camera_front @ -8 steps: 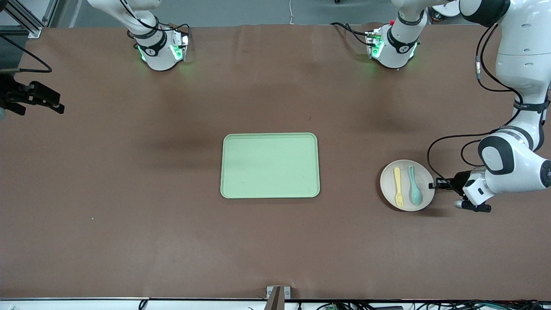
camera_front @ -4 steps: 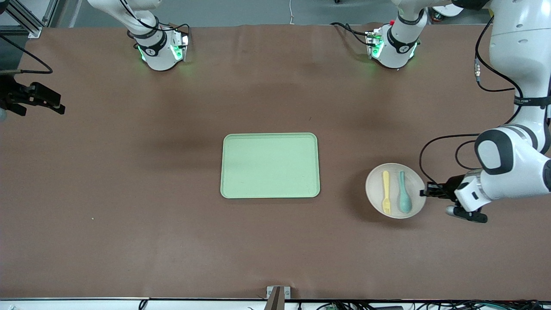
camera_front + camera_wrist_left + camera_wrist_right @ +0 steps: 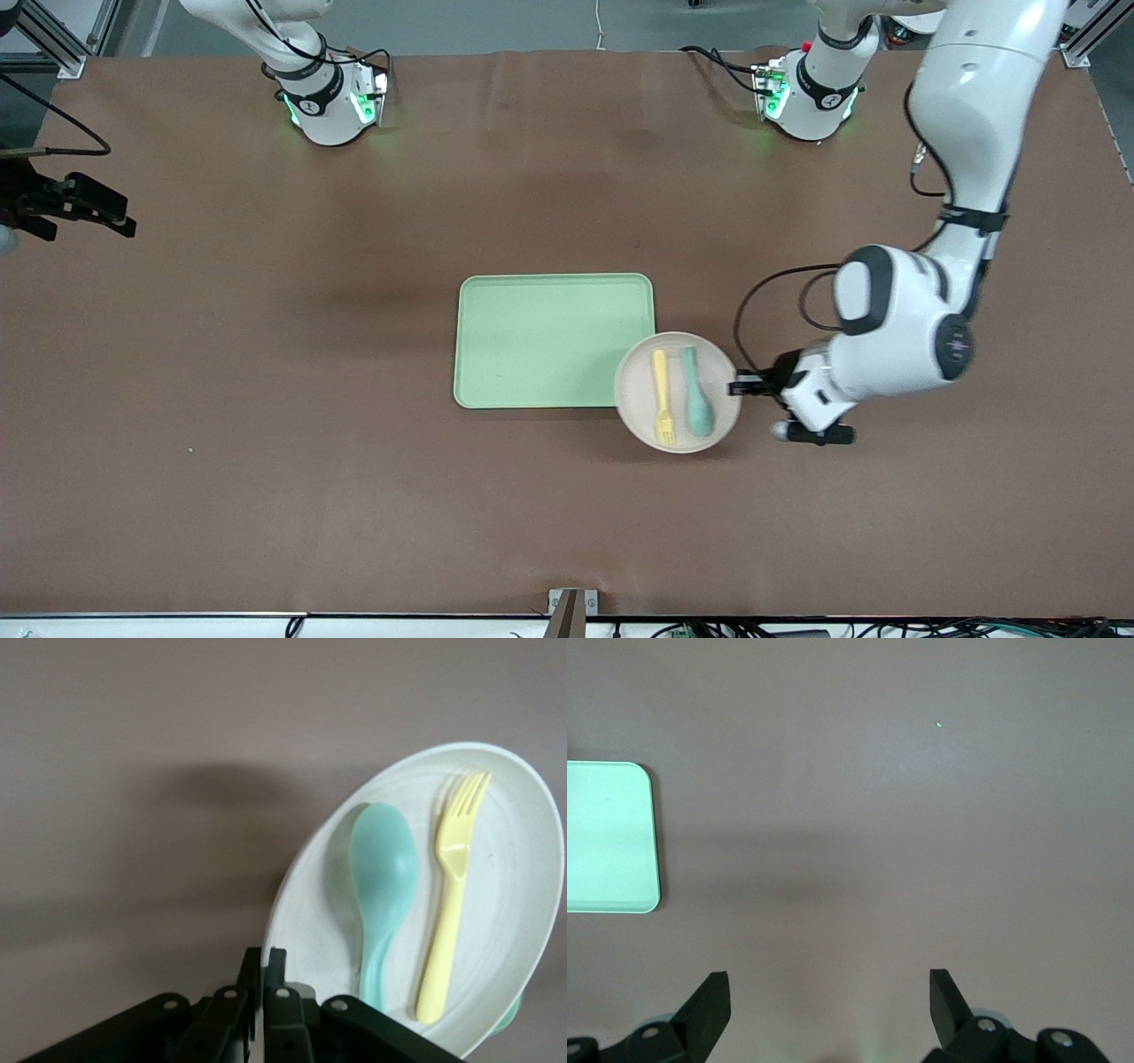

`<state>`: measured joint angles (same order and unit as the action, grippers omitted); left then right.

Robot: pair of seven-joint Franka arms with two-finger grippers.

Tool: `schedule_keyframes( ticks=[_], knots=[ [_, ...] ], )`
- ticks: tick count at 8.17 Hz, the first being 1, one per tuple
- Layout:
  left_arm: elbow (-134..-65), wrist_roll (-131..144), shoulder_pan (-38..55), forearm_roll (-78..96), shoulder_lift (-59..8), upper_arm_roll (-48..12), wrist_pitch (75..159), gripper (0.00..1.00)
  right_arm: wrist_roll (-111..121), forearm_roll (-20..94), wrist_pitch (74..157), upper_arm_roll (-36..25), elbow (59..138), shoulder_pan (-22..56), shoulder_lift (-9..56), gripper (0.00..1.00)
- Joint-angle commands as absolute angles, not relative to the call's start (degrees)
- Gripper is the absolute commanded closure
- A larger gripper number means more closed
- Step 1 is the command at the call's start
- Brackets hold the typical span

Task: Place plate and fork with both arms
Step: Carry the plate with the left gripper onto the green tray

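My left gripper (image 3: 737, 387) is shut on the rim of the round beige plate (image 3: 634, 394) and holds it in the air over the corner of the light-green tray (image 3: 540, 328) at the left arm's end. The pale-yellow fork (image 3: 661, 383) and a teal spoon (image 3: 695, 390) lie side by side on the plate. In the left wrist view the fingers (image 3: 276, 967) pinch the plate's rim (image 3: 306, 904), with the fork (image 3: 447, 895) and spoon (image 3: 383, 877) on it. My right gripper (image 3: 89, 213) is open and waits high over the right arm's end of the table.
The brown table (image 3: 266, 461) holds only the tray near its middle. The right wrist view shows a corner of the tray (image 3: 611, 837) and bare table. Both arm bases (image 3: 332, 97) glow green along the table's edge.
My left gripper has carried the plate, with fork and spoon on it, from the left arm's end of the table toward the tray. The right arm has barely moved.
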<state>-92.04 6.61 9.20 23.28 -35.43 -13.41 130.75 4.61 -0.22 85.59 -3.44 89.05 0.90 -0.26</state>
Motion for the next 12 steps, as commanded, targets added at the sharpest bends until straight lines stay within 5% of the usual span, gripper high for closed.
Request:
schedule_keyframes(
  ticks=[1,8,10,12],
  knots=[
    [-92.6,12.0,15.0,24.6,-38.5,-13.3,137.8,1.0,3.6,-0.4,85.5,-3.5,88.8,1.2,0.3,0.01],
    [-106.1,11.4,18.2,26.3,-38.3,-15.9,150.5,0.99,1.5,-0.4,86.3,-3.5,88.7,3.0,0.8,0.01],
    [-106.2,11.9,18.1,26.3,-38.1,-15.9,150.4,0.45,-5.5,0.0,89.9,-3.4,88.6,8.9,3.1,0.01],
    [-106.2,12.7,17.0,26.4,-34.2,-15.9,150.0,0.12,-14.6,0.0,95.8,-3.4,88.6,17.9,8.3,0.01]
  ],
)
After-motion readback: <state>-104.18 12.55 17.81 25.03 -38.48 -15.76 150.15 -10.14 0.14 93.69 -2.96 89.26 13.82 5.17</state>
